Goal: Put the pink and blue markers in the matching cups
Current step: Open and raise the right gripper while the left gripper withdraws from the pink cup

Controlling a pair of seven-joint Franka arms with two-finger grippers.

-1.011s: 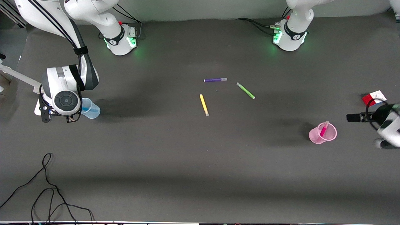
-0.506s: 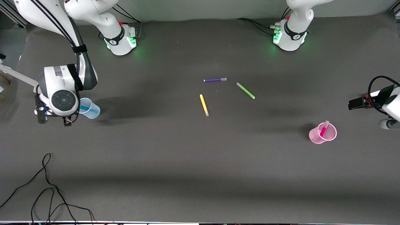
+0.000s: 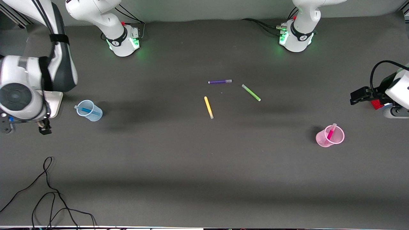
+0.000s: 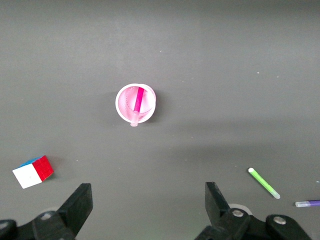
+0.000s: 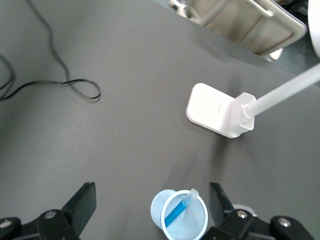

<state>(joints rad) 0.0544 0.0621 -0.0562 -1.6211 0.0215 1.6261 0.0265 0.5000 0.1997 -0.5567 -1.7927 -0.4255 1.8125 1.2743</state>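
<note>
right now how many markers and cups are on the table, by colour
pink marker: 1, in the pink cup
blue marker: 1, in the blue cup
purple marker: 1
yellow marker: 1
green marker: 1
pink cup: 1
blue cup: 1
total: 5 markers, 2 cups, 7 things

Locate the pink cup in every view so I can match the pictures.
Front view: pink cup stands upright toward the left arm's end of the table, pink marker inside.
Left wrist view: pink cup near the middle, seen from above.
Right wrist view: not in it.
Shared landmark: green marker.
</note>
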